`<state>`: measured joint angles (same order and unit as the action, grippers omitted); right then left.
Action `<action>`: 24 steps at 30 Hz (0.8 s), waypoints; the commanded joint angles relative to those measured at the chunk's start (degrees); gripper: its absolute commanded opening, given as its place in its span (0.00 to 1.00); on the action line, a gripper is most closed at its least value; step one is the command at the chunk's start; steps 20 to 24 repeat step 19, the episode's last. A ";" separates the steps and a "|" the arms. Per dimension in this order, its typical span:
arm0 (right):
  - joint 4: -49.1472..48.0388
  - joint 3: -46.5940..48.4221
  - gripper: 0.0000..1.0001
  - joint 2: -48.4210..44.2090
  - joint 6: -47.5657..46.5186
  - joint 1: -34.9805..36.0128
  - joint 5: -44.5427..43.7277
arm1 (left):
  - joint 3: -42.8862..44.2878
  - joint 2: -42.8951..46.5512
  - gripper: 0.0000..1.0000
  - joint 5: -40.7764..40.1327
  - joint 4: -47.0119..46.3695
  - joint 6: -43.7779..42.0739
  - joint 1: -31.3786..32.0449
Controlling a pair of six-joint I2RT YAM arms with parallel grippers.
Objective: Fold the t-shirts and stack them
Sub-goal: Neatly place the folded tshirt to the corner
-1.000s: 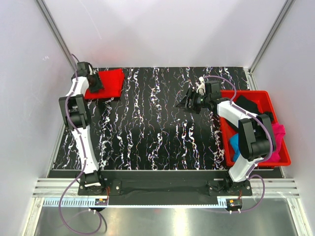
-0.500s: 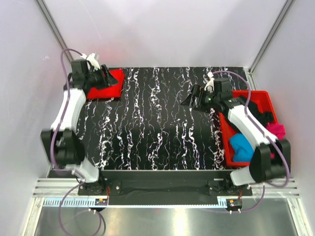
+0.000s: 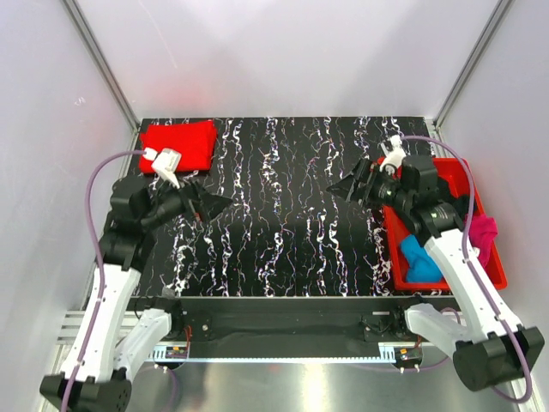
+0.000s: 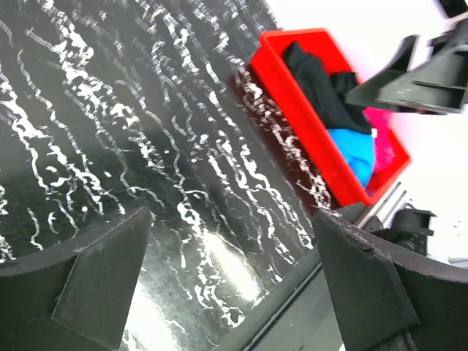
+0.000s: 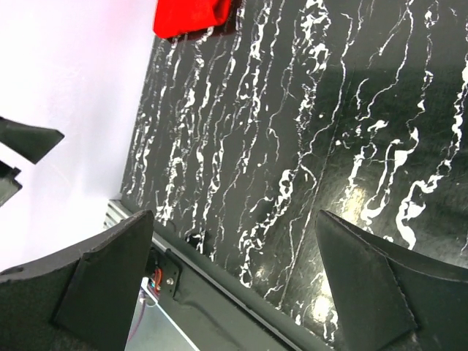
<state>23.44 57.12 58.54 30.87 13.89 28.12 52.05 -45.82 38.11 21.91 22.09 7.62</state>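
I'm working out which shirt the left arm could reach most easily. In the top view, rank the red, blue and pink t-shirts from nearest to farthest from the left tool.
1. The red t-shirt, folded at the far left corner of the table, just beyond the left tool.
2. The blue t-shirt, across the table, at the near end of the bin.
3. The pink t-shirt, on the bin's outer right side.

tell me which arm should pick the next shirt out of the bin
Likely right: the right hand hovers open beside the red bin, close to the blue shirt inside; the left hand is across the table near the folded red shirt.
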 commanded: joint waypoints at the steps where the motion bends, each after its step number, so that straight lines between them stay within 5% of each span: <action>1: -0.95 -0.26 1.00 -3.96 2.26 0.35 -0.08 | -0.99 2.93 0.99 2.15 -1.88 0.77 0.21; 24: -1.55 -3.33 1.00 -7.04 2.70 0.35 -2.89 | -0.02 5.31 0.99 2.76 -3.01 1.12 0.21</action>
